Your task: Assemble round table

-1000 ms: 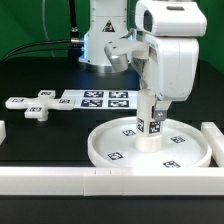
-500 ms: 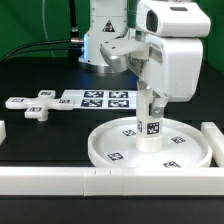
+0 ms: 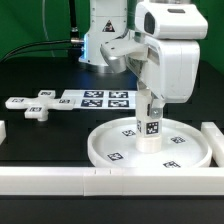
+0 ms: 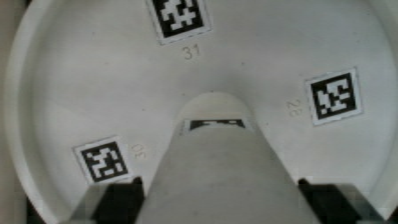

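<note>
Black tabletop (image 3: 50, 135) — marker board (image 3: 100, 98); disc (image 3: 105, 152); pincer (image 3: 150, 102) grips leg (image 3: 151, 130).

table (image 3: 45, 145): black, flat, dull.
disc (image 3: 103, 150): white, round, rimmed; lies flat on the table, toward the exterior view's right; tags on its face.
foot (image 3: 35, 106): white cross, tagged; lies flat at the exterior view's left, well apart from the disc.
marker board (image 3: 98, 98): flat on the table behind the disc, just beside the foot; contact unclear.
front block (image 3: 55, 181): white, long, along the near edge, close to the disc rim.
right block (image 3: 213, 137): white, beside the disc.
left block (image 3: 3, 131): white, cut by the frame edge.
</note>
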Action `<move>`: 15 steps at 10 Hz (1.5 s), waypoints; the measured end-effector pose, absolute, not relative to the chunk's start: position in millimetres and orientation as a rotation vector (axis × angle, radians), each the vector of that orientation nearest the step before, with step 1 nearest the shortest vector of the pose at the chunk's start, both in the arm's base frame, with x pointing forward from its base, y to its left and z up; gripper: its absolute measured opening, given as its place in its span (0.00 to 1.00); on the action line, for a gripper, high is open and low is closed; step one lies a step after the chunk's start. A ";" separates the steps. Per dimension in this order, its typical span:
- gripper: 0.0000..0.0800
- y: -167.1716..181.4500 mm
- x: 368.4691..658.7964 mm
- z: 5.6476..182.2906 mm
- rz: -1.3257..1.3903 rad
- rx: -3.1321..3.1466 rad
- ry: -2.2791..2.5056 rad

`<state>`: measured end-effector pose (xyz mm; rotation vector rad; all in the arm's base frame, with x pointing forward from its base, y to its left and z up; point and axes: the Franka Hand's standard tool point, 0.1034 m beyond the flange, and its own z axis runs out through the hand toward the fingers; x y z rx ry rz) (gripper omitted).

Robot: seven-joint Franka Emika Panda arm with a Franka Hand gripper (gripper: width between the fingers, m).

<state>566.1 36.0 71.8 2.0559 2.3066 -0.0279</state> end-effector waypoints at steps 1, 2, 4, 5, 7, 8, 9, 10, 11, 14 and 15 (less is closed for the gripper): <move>0.52 37.1 564.7 71.6 -0.026 2.262 2.111; 0.52 38.4 563.2 70.4 -0.029 2.397 1.961; 0.52 42.5 562.5 69.6 -0.018 2.608 1.686; 0.52 43.1 561.9 69.4 -0.019 2.719 1.515; 0.52 43.6 563.1 69.6 -0.003 2.798 1.357; 0.52 43.6 563.1 69.5 -0.002 2.833 1.285; 0.52 43.7 563.1 69.5 0.000 2.884 1.168; 0.52 43.7 563.0 69.4 0.002 2.925 1.062; 0.52 43.4 562.8 69.1 0.002 2.960 0.964; 0.52 40.8 562.0 68.1 0.014 3.133 0.391; 0.52 40.3 561.9 68.0 0.013 3.169 0.182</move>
